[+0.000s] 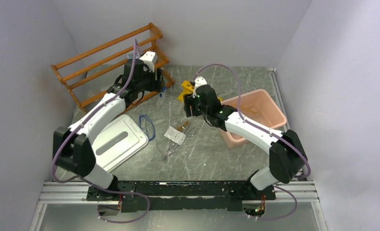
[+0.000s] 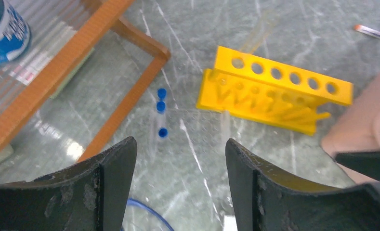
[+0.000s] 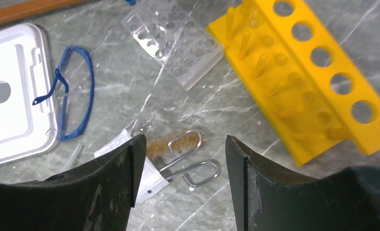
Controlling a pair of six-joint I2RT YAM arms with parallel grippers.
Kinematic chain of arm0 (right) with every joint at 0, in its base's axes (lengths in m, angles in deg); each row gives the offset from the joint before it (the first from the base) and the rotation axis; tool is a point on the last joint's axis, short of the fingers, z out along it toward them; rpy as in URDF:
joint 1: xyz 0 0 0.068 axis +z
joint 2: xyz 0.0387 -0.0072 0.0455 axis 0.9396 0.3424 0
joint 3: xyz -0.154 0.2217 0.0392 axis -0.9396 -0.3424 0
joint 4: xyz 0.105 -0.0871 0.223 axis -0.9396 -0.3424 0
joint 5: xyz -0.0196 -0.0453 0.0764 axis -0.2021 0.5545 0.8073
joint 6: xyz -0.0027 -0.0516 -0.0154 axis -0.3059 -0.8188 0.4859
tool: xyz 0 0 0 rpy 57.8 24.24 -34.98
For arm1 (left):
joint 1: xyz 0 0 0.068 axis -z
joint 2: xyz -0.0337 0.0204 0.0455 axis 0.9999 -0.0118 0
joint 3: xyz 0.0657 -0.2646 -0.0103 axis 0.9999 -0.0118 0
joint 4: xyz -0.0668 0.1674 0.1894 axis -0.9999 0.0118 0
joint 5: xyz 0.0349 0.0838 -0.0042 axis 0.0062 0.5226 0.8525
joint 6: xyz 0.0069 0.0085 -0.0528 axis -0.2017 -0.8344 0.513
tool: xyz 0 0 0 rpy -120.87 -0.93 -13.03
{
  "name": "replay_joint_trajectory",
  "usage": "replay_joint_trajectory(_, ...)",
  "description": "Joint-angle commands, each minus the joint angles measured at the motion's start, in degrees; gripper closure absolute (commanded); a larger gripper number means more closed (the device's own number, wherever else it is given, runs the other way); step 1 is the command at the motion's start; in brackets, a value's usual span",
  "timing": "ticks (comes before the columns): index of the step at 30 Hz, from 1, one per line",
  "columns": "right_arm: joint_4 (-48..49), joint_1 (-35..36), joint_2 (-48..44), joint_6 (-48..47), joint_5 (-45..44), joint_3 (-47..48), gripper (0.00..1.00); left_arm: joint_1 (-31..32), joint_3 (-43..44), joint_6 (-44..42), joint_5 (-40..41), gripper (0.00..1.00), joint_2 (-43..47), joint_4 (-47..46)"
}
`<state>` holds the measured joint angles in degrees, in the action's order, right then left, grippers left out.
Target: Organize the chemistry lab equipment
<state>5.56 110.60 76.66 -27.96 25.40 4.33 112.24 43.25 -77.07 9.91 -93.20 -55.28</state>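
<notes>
My left gripper (image 1: 162,85) (image 2: 180,144) is open and empty, high over the floor by the wooden rack's right end. Just ahead of it lie clear tubes with blue caps (image 2: 160,115) (image 1: 163,92). My right gripper (image 1: 190,112) (image 3: 180,142) is open and empty, above two wire-handled tan brushes (image 3: 185,154) (image 1: 188,127) and a white flat packet (image 3: 149,180) (image 1: 175,135). Blue-framed safety glasses (image 3: 74,91) (image 1: 148,126) lie left of the packet. A clear bagged well plate (image 3: 178,43) lies near the yellow tube rack (image 3: 313,82) (image 2: 274,91) (image 1: 187,89).
The orange-brown wooden rack (image 1: 111,60) (image 2: 130,86) stands at the back left with a blue-labelled container (image 2: 2,29) on it. A white lid (image 1: 118,142) (image 3: 9,96) lies front left. A pink bin (image 1: 255,115) stands right, under the right arm. A thin tool (image 1: 171,153) lies mid-floor.
</notes>
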Motion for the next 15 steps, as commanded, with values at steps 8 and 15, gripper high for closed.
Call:
replay_joint_trajectory(8,-12.3,4.5,11.1,10.7,8.9,4.1,0.36,0.3,-19.0,14.6,-13.2,0.29,14.4,8.7)
replay_joint_trajectory(15,-13.0,6.8,17.0,19.5,11.9,4.6,0.37,1.0,-31.7,17.6,-24.2,0.36,16.0,5.5)
